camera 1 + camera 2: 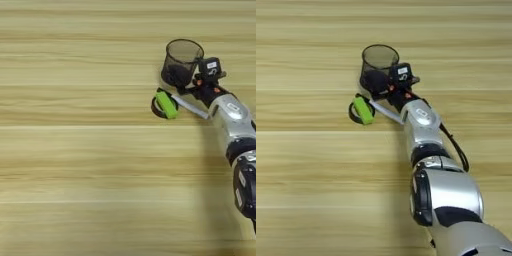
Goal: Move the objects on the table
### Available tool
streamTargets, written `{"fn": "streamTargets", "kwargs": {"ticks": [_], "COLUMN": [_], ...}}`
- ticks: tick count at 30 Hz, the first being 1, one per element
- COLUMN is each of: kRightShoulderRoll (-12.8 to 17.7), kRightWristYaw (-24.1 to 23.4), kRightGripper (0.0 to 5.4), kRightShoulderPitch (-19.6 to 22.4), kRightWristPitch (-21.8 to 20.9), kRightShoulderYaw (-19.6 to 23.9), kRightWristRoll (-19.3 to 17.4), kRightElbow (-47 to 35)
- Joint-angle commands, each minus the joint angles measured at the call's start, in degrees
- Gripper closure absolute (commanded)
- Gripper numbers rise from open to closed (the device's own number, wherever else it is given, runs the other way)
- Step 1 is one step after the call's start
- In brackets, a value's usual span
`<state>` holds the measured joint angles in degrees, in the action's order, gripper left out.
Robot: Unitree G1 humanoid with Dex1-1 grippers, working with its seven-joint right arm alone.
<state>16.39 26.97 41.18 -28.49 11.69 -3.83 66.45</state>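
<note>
The right gripper (387,90) is raised beside the pen cup's (377,64) right side, apparently to shift it, though I cannot tell its finger state.

The table (75,165) is light wood-grain with pale yellow-tan lengthwise streaks. The pen cup (181,62) is black wire mesh, dark and see-through; the oblong block (166,104) is lime green, lying on a black tape roll (156,107); the marker (191,107) is white. The forearm (421,125) is silver with black joints, and the gripper (387,89) is black with small red-orange spots.
</note>
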Motion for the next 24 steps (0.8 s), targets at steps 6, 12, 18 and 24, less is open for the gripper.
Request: {"fn": "streamTargets", "kwargs": {"ticks": [6,12,18,24], "kRightShoulderRoll": [-3.48,-9.04,-12.23,-14.14], "kRightWristYaw": [1.71,4.88,7.32,8.98], "kRightGripper": [0.69,0.71,0.71,0.71], "kRightShoulderPitch": [0.38,-4.49,-9.12,-12.88], "kRightWristPitch": [-0.17,3.48,7.93,11.30], "kRightShoulderYaw": [-3.01,-7.04,-10.49,-13.45], "kRightWristRoll": [-0.85,-1.33,-1.49,-1.15], "kRightElbow": [-11.67,-19.90,-26.77,-30.35]}}
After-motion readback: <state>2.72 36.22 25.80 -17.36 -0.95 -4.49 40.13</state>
